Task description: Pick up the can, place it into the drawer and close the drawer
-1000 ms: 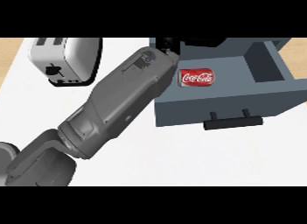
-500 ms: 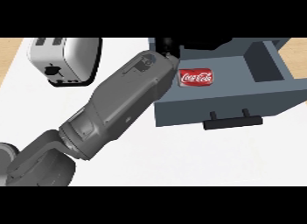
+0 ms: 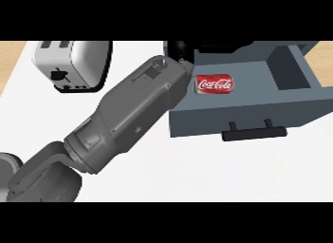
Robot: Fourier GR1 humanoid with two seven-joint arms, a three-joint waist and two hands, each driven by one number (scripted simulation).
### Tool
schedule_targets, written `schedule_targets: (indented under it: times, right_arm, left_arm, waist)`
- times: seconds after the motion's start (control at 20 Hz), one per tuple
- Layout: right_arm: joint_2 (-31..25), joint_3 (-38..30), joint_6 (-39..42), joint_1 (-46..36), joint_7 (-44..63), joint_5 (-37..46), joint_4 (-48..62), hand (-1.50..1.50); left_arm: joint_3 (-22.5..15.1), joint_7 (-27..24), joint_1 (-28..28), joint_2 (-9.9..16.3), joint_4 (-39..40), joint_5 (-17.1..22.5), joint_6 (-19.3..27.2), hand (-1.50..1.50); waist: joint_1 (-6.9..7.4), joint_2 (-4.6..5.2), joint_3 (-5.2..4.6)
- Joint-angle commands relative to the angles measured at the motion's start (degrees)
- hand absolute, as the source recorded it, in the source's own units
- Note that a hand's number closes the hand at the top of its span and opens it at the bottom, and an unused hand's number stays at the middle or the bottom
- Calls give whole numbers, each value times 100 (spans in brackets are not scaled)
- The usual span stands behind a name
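The red Coca-Cola can [image 3: 214,84] lies on its side inside the open grey drawer [image 3: 295,102], near its left side, label up. My left forearm [image 3: 130,118] slants up from the lower left to the drawer's back left corner. Only black parts of the left hand [image 3: 180,50] show there, cut off by the view's top edge, just beyond the can and apart from it. The drawer's black handle [image 3: 253,133] faces me on its front panel. My right hand shows nowhere.
A silver toaster [image 3: 70,64] stands at the back left of the white counter [image 3: 218,171], close beside my forearm. Wooden floor shows past the counter's left and right edges.
A little more of the black left hand shows over the drawer's back than one second ago. The can and the drawer have not moved.
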Motion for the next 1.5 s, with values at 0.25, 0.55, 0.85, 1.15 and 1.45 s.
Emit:
schedule_targets:
  times: [0.25, 0.55, 0.85, 1.15, 1.45]
  right_arm:
    - [-45, 792, 154, -592, -625, 2083, -400, -150]
    - [150, 1911, -110, -1124, -853, 3864, -43, -150]
    - [-63, 2747, -744, -2086, -957, 5561, 970, -150]
    - [76, 3632, -1603, -2509, -1413, 6967, 2151, -150]
    - [-221, 3893, -1867, -3432, -1561, 7597, 3444, -150]
  left_arm:
    - [-21, -418, -170, 0, -52, 133, 31, -150]
    - [97, -163, -244, 0, -118, 323, -30, -150]
    - [30, -77, -75, 0, -301, 235, 66, -150]
    - [53, 287, -105, 225, -448, 11, 184, -150]
    - [107, 387, 8, 445, -592, -240, 295, -150]
  waist:
    - [216, -10, -2]
    - [423, -37, -6]
    - [547, -70, -10]
    - [628, -109, -11]
    - [589, -110, -9]
